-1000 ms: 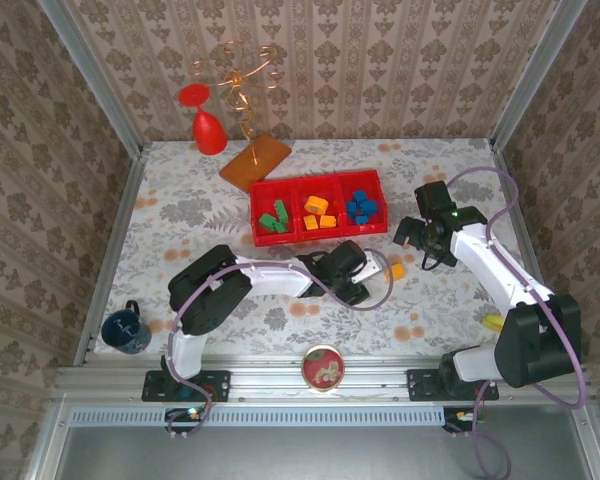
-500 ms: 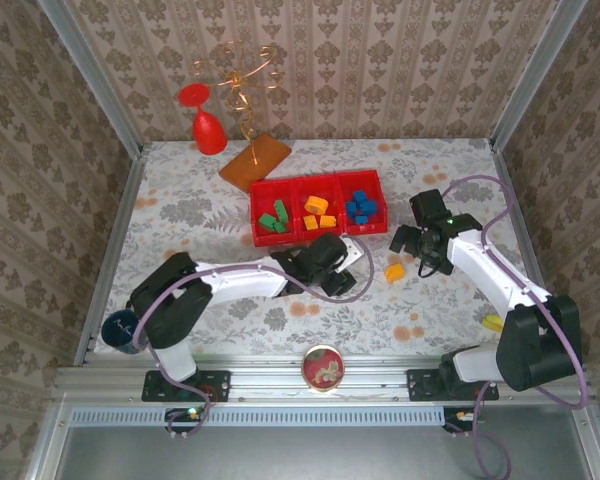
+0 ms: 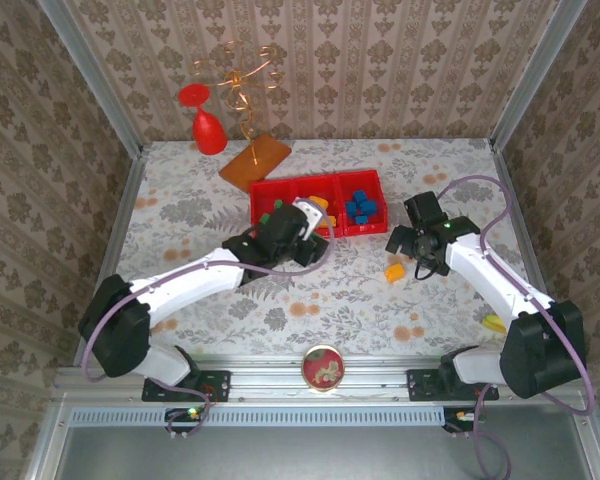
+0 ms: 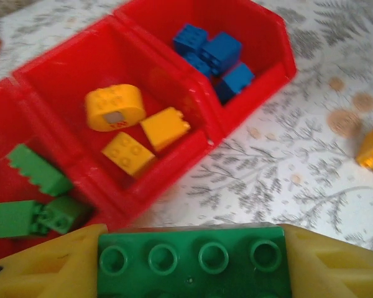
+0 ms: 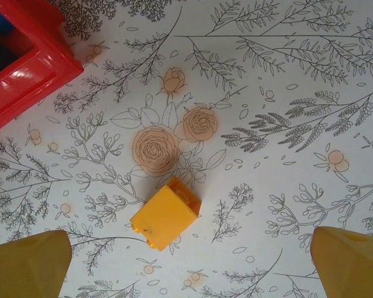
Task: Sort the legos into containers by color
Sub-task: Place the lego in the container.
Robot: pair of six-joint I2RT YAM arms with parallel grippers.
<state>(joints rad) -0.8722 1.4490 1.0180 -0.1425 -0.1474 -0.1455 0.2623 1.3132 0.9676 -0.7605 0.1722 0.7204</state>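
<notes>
Wrist cams: left pincer (image 4: 193, 264) grips green lego (image 4: 193, 276); right pincer (image 5: 188, 261) wide near orange lego (image 5: 166, 214).

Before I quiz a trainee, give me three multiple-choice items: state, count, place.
1. The left hand is: A open, empty; B shut on a green plastic brick; C shut on a blue brick.
2. Orange-yellow plastic bricks in the red plastic tray's middle compartment: A one; B five; C three.
3. The loose orange-yellow brick lies: A in the tray; B in the left hand; C on the flowered tabletop by the right hand.
B, green studs between its fingers; C, three show; C, bare tabletop surrounds it.
</notes>
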